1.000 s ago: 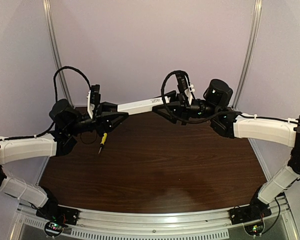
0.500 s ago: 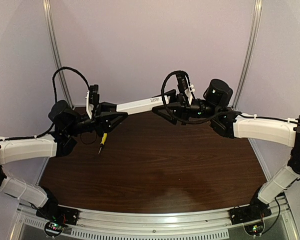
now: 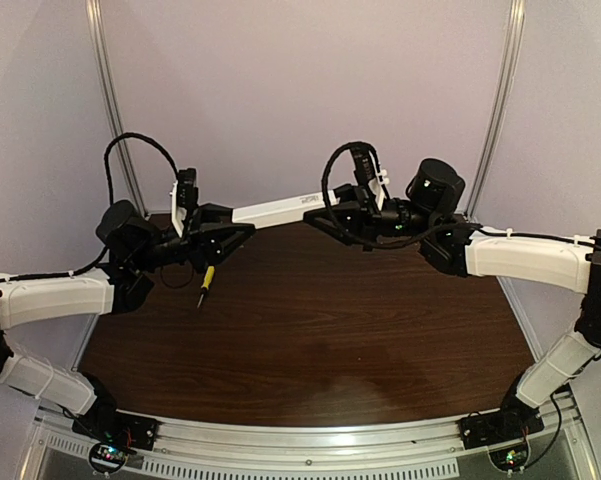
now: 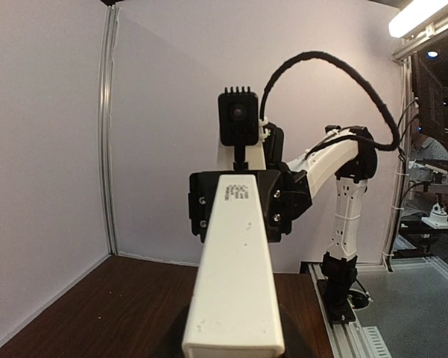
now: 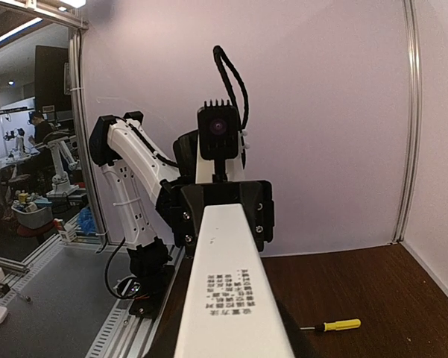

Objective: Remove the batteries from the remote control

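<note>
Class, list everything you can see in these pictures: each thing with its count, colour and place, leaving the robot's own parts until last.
remote control: one, white, held level in the air above the far edge of the table, between the two grippers
screwdriver: one, yellow handle, lying on the table's left side
table: one, dark brown wood, in front of the arms
left gripper: one, black, closed on the remote's left end
right gripper: one, black, closed on the remote's right end
</note>
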